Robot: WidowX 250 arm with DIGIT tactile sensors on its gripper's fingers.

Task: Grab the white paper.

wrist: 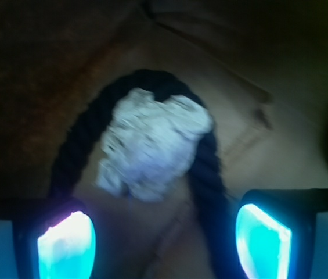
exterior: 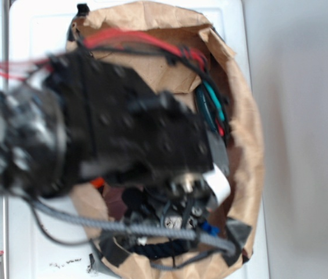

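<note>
Hovering wide open and empty, the tool [wrist: 164,235] sits above the white paper [wrist: 152,145]; grabbing remains undone.

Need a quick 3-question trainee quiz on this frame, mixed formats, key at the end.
1. True or false: the gripper is shut on the white paper.
2. What curves around the paper in the wrist view? A) dark rope B) metal chain C) green hose
3. What container holds the scene in the exterior view?

Key:
1. False; the glowing fingertips stand apart, short of the paper.
2. A
3. The brown paper bag.
</note>
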